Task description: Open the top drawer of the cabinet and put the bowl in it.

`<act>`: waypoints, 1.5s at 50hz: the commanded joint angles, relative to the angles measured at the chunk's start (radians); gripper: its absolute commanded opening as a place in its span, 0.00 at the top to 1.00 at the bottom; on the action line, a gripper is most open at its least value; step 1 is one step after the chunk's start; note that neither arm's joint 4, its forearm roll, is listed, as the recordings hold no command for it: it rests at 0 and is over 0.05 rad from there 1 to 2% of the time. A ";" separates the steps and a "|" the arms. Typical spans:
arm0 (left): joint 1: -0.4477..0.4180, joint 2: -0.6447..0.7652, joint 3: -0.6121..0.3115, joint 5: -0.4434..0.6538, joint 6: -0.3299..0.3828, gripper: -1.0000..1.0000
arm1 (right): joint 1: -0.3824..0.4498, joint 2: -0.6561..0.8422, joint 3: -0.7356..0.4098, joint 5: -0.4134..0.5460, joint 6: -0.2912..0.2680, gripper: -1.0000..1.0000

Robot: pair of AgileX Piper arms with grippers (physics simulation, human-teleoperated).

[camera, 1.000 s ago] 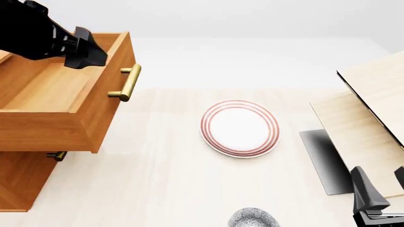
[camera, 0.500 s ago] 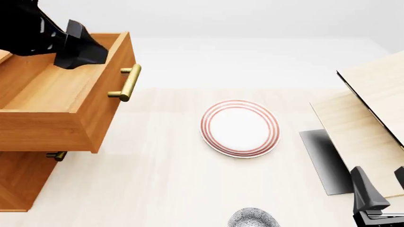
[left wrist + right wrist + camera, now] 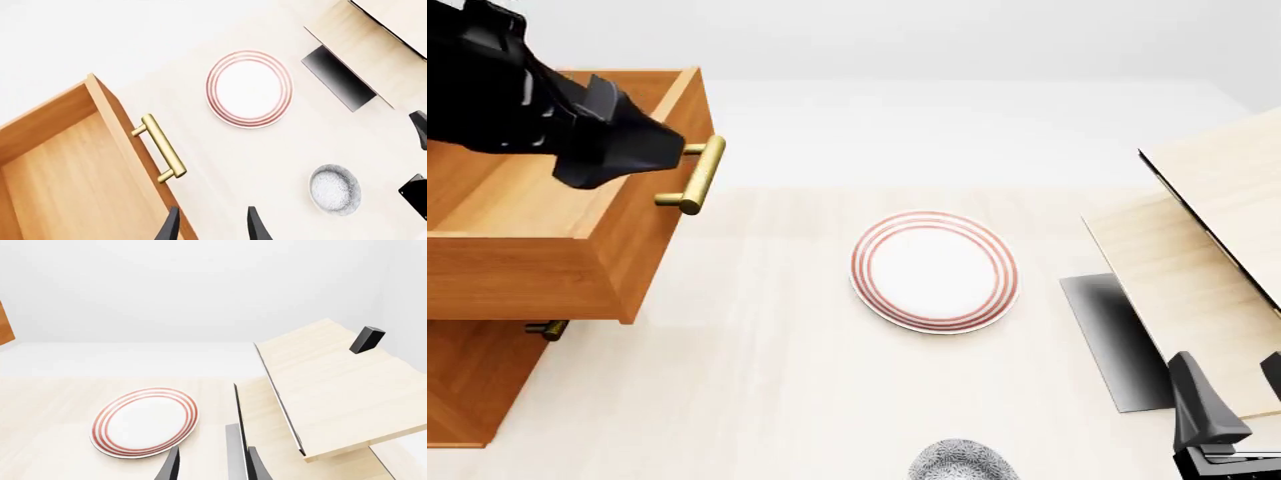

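The cabinet [image 3: 467, 385] stands at the left with its top drawer [image 3: 541, 200] pulled out and nothing inside; its brass handle [image 3: 694, 175] faces the table. My left gripper [image 3: 647, 150] hovers over the drawer's front edge, open and holding nothing. In the left wrist view the drawer [image 3: 73, 175] and handle [image 3: 160, 148] lie below the fingertips [image 3: 172, 227]. The speckled bowl [image 3: 964, 463] sits at the table's near edge, also seen from the left wrist [image 3: 334, 189]. My right gripper [image 3: 1236, 392] rests open at the near right, apart from the bowl.
A white plate with red rings [image 3: 934, 270] lies mid-table, also seen as the plate [image 3: 145, 421] from the right wrist. Pale wood furniture [image 3: 1201, 230] with a dark opening [image 3: 1114, 340] fills the right side. A lower drawer handle [image 3: 547, 328] shows under the open drawer.
The left arm has swung from over the drawer's back part out toward its front edge and handle, nearer the camera. The right arm, bowl and plate have not moved.
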 commanded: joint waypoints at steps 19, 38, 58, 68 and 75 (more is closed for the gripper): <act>-0.130 -0.043 0.114 -0.077 -0.002 0.00 | 0.000 -0.001 0.001 -0.001 -0.001 0.00; -0.280 0.111 0.183 -0.249 -0.111 0.00 | 0.000 -0.001 0.001 -0.001 -0.001 0.00; -0.364 0.206 0.254 -0.360 -0.185 0.00 | 0.000 -0.001 0.001 -0.001 0.000 0.00; -0.405 0.267 0.269 -0.404 -0.218 0.00 | 0.000 -0.001 0.001 -0.001 0.000 0.00; -0.430 0.306 0.276 -0.425 -0.231 0.00 | 0.000 -0.001 0.001 -0.001 -0.001 0.00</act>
